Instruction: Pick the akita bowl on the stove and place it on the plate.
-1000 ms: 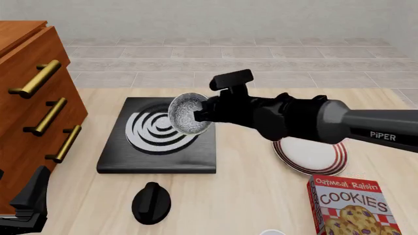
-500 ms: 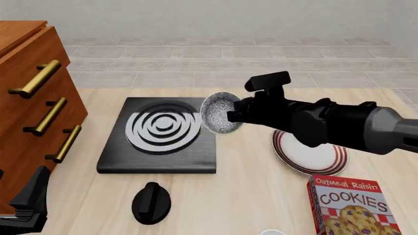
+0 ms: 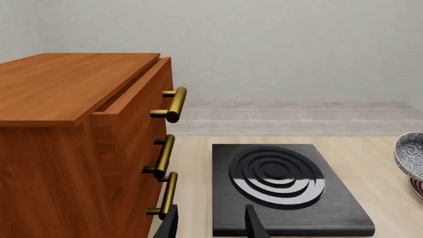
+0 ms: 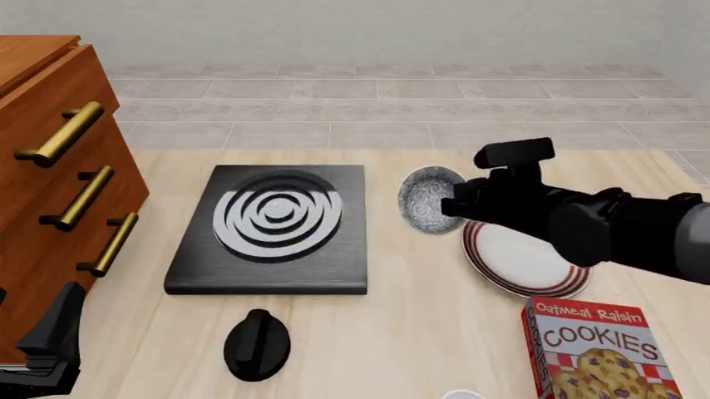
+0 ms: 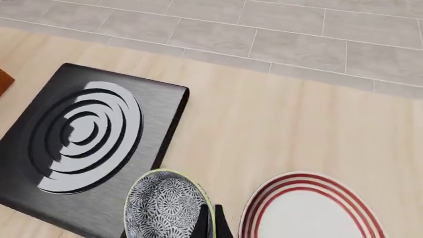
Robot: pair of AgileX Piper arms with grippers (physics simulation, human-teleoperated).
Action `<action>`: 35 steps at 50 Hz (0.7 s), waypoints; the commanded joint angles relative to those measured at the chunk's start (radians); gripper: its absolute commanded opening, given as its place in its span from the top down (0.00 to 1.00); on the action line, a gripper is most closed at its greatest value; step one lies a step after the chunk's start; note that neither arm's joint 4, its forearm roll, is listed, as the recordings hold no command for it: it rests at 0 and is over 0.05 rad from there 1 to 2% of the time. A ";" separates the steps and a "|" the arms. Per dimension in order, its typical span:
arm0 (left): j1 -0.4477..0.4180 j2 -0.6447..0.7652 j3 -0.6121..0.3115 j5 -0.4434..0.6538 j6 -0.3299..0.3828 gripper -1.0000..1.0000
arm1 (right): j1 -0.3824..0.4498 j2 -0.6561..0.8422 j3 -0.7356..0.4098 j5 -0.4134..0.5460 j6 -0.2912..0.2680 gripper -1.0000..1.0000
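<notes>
Wooden table's roomy, so we'd keep the right gripper [image 4: 450,204] pinching the bowl [image 4: 427,200] and level it over the plate [image 4: 524,259] just beside.

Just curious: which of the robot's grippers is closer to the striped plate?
Right. The right gripper holds the akita bowl at the plate edge; the left gripper sits far off by the drawers.

The right gripper [image 4: 450,205] now carries the akita bowl [image 4: 428,200] clear of the stove [image 4: 273,229], off its right edge, where a second ago the bowl hung over the rings. The bowl (tipped on its side, speckled inside facing the camera) sits just left of the plate [image 4: 530,263], near its rim.
</notes>
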 commanded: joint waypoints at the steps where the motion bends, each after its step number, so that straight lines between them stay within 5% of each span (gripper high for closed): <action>1: 0.000 0.000 0.000 0.000 0.000 0.00 | -0.107 -0.029 0.062 -0.019 -0.013 1.00; 35: 0.000 0.000 0.000 0.000 0.000 0.00 | -0.400 -0.028 0.088 0.049 -0.073 1.00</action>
